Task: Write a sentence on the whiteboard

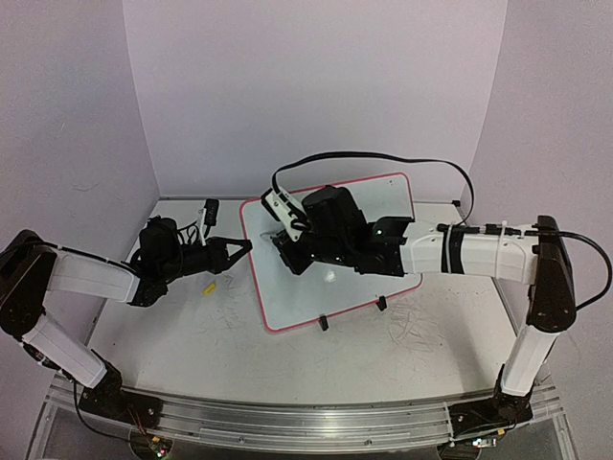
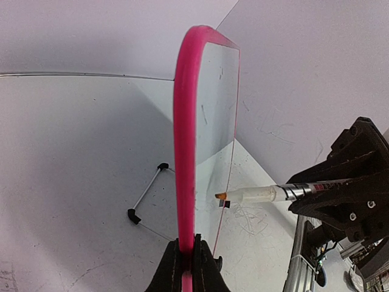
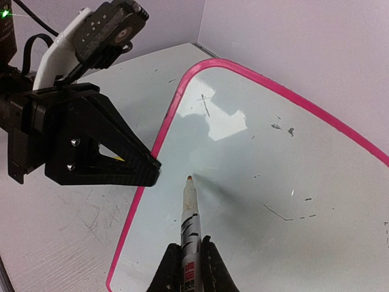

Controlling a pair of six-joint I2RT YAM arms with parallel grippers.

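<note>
White whiteboard (image 3: 273,194) with pink rim, orange-tipped white marker (image 3: 190,219), black right claw (image 3: 189,271)

Top view: the whiteboard (image 1: 297,297) sits mid-frame on the table (image 1: 172,326), propped up at a tilt. From the left of the frame the left gripper (image 1: 244,247) pinches the board's left edge. From the right, the right gripper (image 3: 189,252) reaches over the board, clamping the marker (image 3: 189,213). Its tip is by the board's left part, near the other gripper. Can't tell if it touches.

Robot lab cell — lilac backdrop (image 1: 316,86), scuffed tabletop (image 1: 192,326), alu rail (image 1: 306,422).
</note>
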